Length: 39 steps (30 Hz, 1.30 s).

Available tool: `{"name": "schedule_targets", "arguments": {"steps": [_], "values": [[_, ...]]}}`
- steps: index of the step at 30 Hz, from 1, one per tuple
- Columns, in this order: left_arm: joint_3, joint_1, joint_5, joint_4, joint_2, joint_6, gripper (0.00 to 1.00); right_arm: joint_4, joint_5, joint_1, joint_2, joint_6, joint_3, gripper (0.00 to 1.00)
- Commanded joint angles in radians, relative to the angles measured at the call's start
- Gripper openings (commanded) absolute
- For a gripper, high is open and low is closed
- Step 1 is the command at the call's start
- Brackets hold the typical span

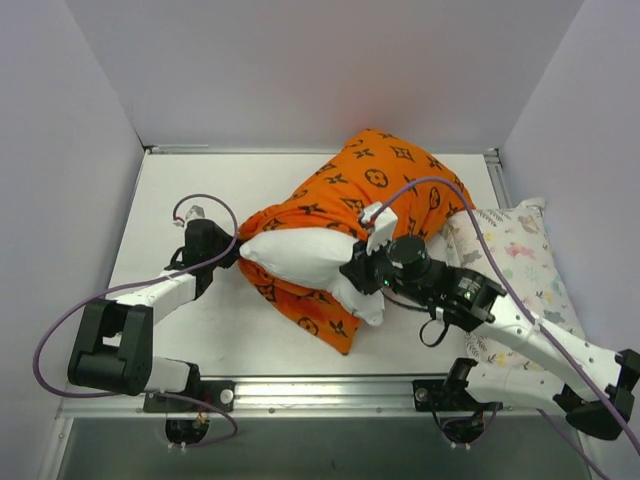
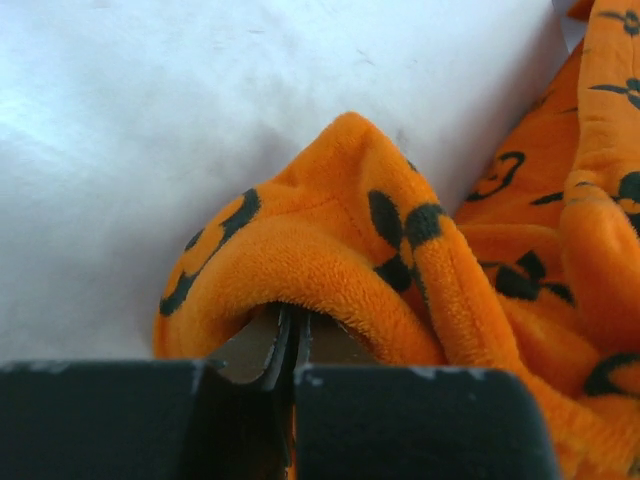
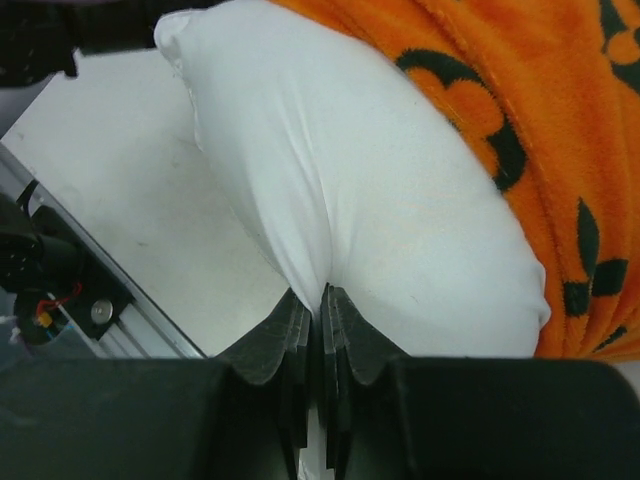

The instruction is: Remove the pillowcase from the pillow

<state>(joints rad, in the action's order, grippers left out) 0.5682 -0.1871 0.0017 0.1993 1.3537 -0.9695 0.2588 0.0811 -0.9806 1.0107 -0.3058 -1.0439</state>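
Worktop (image 1: 200, 320), white and walled on three sides, carries everything. The biggest thing on it is the pillowcase (image 1: 390, 170), bright orange plush printed with black flowers, stars and circled monograms. It is bunched in a mound from the middle toward the far right. Out of its near-left opening bulges the pillow (image 1: 300, 255), plain white, its bare end pointing left and the rest inside the orange cloth. A second pillow (image 1: 525, 260), white with a pastel animal print, lies at the right edge, just beside the pillowcase and partly under my right arm.

My left pincer (image 1: 232, 250) sits at the left tip of the bundle. My right pincer (image 1: 352, 268) is at the near-right part of the bare pillow. From above I cannot judge either grip.

My left wrist view settles one. There the jaws are nearly closed, pinching a folded orange hem (image 2: 340, 240) that arches over them, with bare worktop behind. That view shows none of the white pillow.

My right wrist view settles the other. There the jaws are clamped narrow on a pleat of white pillow cloth (image 3: 380, 200), which puckers into them. Orange fleece lies over the pillow's right side.
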Motion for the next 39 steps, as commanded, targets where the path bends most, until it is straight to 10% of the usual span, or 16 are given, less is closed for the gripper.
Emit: {"name": "schedule_targets", "arguments": {"steps": [1,8,11,17,25,34,39], "values": [[0.148,0.06,-0.002,0.091,0.128,0.083,0.0,-0.079,-0.137,0.008,-0.135,-0.067,0.078,0.0],[0.502,0.061,0.13,0.025,0.439,0.086,0.11,-0.285,-0.261,-0.104,-0.002,-0.124,0.122,0.0],[0.627,0.064,0.176,-0.056,0.461,0.115,0.57,-0.276,-0.254,-0.083,0.133,-0.128,0.036,0.0],[0.792,0.097,0.069,-0.326,0.311,0.23,0.97,-0.36,-0.32,0.019,0.253,-0.228,-0.011,0.0],[0.843,0.1,-0.161,-0.574,-0.032,0.278,0.97,-0.473,-0.467,0.109,0.494,-0.378,-0.182,0.0],[0.399,0.067,-0.132,-0.652,-0.555,0.144,0.97,-0.427,-0.589,0.112,0.842,-0.46,-0.609,0.0],[0.285,0.057,-0.028,-0.653,-0.636,0.103,0.97,-0.346,-0.509,0.131,0.754,-0.357,-0.576,0.56]]}}
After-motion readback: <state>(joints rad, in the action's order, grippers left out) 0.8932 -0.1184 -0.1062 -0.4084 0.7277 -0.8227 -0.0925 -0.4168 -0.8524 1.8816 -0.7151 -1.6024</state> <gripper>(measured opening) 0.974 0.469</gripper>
